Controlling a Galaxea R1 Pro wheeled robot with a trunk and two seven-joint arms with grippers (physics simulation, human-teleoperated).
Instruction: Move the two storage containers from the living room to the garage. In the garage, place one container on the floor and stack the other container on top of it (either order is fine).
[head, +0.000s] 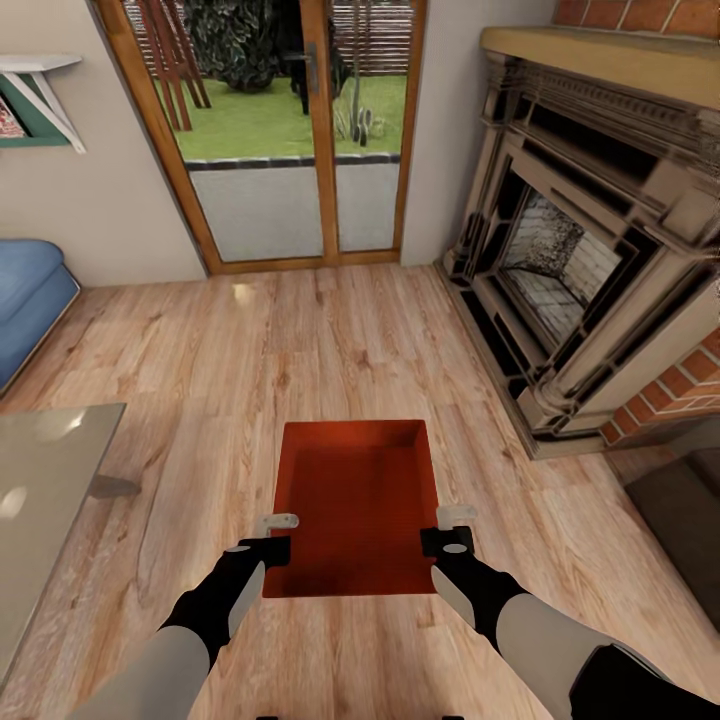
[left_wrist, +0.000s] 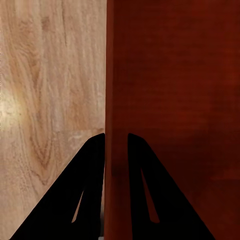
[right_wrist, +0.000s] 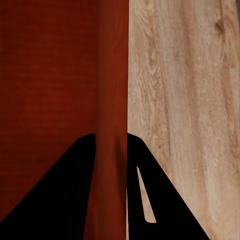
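Head view: the living room, with its light wood plank floor (head: 330, 340) running to a glazed garden door (head: 290, 130); a brick-and-stone fireplace (head: 590, 260) stands on the right, and a blue sofa (head: 30, 300) and the corner of a glass coffee table (head: 50, 490) on the left. In the middle an orange-red storage bin (head: 355, 500) sits low over the planks, open side up, directly in front of the robot (a position that lets both arms reach it evenly). The left gripper (head: 272, 536) meets the bin's left wall and the right gripper (head: 450, 530) its right wall, a symmetric hold that should keep the thin-walled bin level when carried. Left wrist view: the two dark fingers (left_wrist: 85, 185) straddle the wall edge, clenched on it. Right wrist view: the fingers (right_wrist: 145, 185) likewise pinch the opposite wall. Whether the bin rests on the floor or is lifted clear cannot be told.
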